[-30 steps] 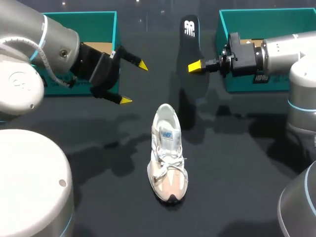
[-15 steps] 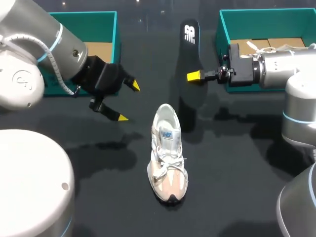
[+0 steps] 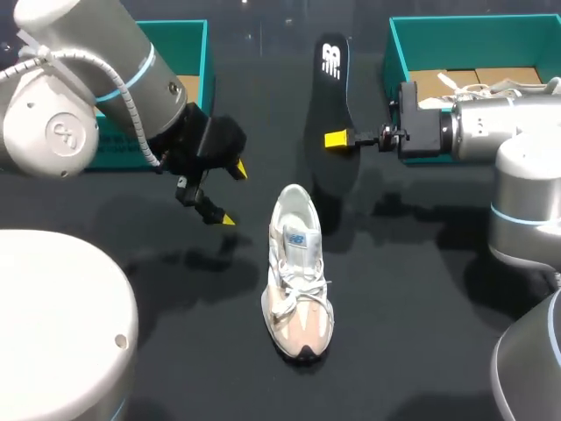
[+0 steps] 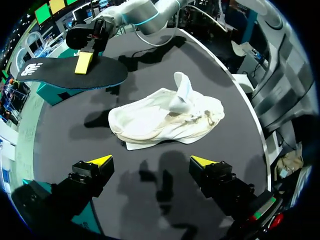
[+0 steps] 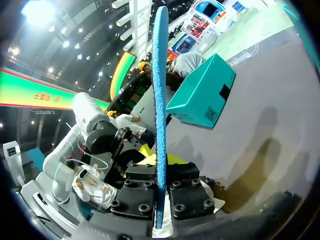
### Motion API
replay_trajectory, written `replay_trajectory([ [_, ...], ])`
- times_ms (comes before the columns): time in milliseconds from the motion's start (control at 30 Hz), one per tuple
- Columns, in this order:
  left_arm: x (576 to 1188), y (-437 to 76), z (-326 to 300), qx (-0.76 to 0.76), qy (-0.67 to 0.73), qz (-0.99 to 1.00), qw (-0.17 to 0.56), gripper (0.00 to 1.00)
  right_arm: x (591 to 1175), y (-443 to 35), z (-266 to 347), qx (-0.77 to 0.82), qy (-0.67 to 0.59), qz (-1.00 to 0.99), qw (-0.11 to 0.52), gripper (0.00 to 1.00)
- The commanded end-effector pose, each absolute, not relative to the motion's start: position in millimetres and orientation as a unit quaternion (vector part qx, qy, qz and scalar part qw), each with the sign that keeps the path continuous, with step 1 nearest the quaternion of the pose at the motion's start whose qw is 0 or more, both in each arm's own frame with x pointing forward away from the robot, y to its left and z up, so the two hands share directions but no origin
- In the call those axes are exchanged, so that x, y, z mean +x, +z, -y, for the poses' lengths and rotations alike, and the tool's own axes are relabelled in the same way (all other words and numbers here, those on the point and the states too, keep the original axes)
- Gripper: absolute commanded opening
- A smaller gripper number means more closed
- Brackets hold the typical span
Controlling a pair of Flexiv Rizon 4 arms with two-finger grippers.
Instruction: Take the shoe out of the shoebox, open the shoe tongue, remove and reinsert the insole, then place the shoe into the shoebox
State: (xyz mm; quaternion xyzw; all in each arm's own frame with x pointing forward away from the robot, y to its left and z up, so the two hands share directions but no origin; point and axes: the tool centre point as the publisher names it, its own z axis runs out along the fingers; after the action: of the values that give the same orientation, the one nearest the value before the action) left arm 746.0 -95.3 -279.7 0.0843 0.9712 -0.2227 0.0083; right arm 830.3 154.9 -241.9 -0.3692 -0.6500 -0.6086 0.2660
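Black cloth covers the table, and the white shoe with its beige toe stands on its sole near the middle, out of both boxes, toe toward the near edge. In the left wrist view the shoe lies ahead of the fingers with its tongue lifted upright.

The left gripper hangs just beside the shoe's heel, on the left. Its 2 yellow tips are spread wide with nothing between them. The left wrist view shows the same wide gap in that gripper, with only bare table under it.

The right gripper pinches the black insole and holds it above the table beyond the shoe's heel. The insole's printed end points to the far side. In the right wrist view the insole stands edge-on, clamped between the 2 pressed finger blocks of the gripper. From the left wrist, the insole shows flat, with 1 yellow tip lying on it.

A teal shoebox sits at the far left behind the left arm, and a 2nd teal box sits at the far right.
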Motion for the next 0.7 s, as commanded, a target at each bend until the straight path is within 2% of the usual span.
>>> replay_trajectory([
  [33,752,-297,94,0.074,-0.204,-0.976,0.018,1.0,823,-248,-167,-0.364,-0.654,0.63,0.209,0.0],
  [367,752,-297,94,0.074,-0.204,-0.976,0.018,1.0,823,-248,-167,-0.364,-0.654,0.63,0.209,0.0],
  [533,756,-324,107,0.061,-0.196,-0.978,0.022,1.0,821,-251,-168,-0.355,-0.659,0.629,0.209,0.0],
  [700,759,-329,110,0.065,-0.202,-0.977,0.016,1.0,817,-256,-173,-0.34,-0.672,0.623,0.213,0.0],
])
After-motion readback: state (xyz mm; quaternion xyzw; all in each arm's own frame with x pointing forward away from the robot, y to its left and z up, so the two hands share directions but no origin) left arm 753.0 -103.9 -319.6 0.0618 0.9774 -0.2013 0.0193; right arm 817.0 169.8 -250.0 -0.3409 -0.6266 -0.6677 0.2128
